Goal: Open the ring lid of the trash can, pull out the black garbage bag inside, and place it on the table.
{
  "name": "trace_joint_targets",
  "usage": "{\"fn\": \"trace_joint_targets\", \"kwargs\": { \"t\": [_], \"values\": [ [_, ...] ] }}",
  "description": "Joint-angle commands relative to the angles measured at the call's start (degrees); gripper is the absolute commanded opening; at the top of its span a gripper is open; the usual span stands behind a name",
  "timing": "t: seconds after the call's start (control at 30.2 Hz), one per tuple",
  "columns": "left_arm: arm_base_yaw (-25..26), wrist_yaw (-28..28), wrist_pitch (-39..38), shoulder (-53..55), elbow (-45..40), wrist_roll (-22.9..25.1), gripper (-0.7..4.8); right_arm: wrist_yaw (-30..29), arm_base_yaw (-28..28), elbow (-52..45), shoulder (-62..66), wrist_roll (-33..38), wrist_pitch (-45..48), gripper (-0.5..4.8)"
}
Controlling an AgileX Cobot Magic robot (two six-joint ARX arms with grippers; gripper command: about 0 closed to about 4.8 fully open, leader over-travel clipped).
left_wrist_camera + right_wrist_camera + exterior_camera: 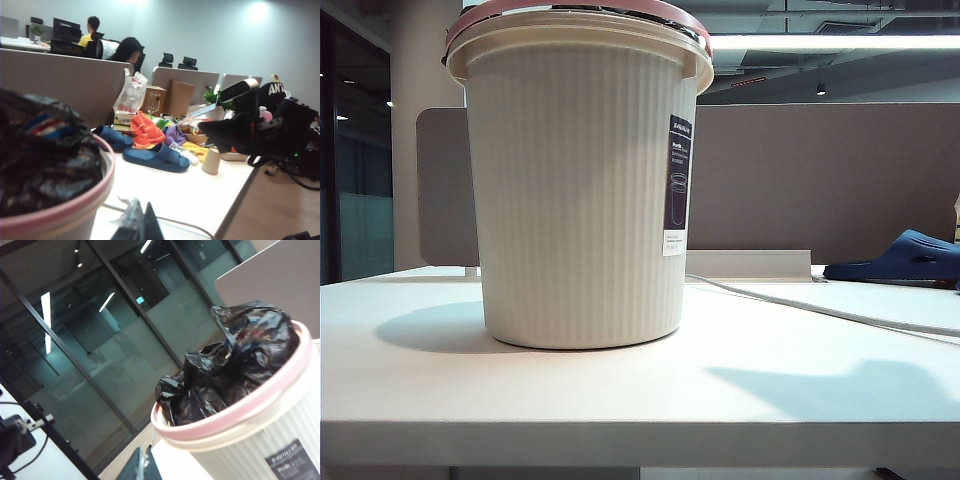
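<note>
My left gripper and right gripper are both clenched on nothing, near the trash can on the table; the ring lid sits on its rim; the black garbage bag bulges inside.

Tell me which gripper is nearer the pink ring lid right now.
Hard to call; maybe the left. The left gripper is shut beside the ring lid, level with it. The right gripper, also shut, sits below the lid's edge, beside the trash can.

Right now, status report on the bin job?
Left gripper and right gripper shut, empty. Pink plastic ring lid on cream ribbed trash can, glossy black garbage bag inside. No obstruction.
</note>
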Motion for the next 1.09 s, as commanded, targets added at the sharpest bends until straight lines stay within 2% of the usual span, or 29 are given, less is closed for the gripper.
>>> {"fn": "trace_joint_targets", "kwargs": {
  "t": [0.03, 0.1, 0.23, 0.33, 0.5, 0.56, 0.83, 0.99, 1.09],
  "values": [
    [-3.4, -2.7, -1.9, 4.4, 4.1, 5.9, -0.03, 8.4, 5.9, 1.2, 3.2, -2.9, 0.6, -0.02],
    [-6.3, -5.0, -5.6, 8.0, 6.8, 9.7, -0.03, 12.4, 8.7, 1.4, 5.2, -3.3, 0.7, -0.02],
    [-13.9, -14.6, -13.5, 14.4, 11.1, 16.9, -0.03, 19.5, 13.3, 1.9, 9.6, -3.4, 1.4, -0.02],
    [-19.8, -22.3, -15.0, 17.5, 11.4, 18.1, -0.03, 22.0, 14.4, 2.1, 12.3, -3.5, 3.2, -0.02],
    [-27.6, -29.0, -14.9, 22.3, 11.4, 20.1, -0.04, 22.1, 14.4, 2.1, 15.7, -3.3, 9.4, -0.01],
    [-28.7, -31.3, -14.8, 23.8, 11.4, 21.8, -0.04, 22.2, 14.4, 2.1, 16.2, -2.7, 11.1, -0.01],
    [-29.1, -34.1, -14.3, 27.1, 11.4, 29.5, -0.03, 25.2, 14.3, 2.1, 18.3, 6.7, 12.0, -0.01],
    [-29.1, -34.2, -12.2, 27.3, 11.4, 30.3, -0.03, 25.6, 14.2, 2.1, 20.4, 10.2, 12.0, 0.03],
    [-29.1, -34.1, -11.8, 27.3, 11.4, 30.3, -0.03, 25.6, 14.2, 2.1, 22.1, 11.8, 12.9, 1.02]
  ]
}}
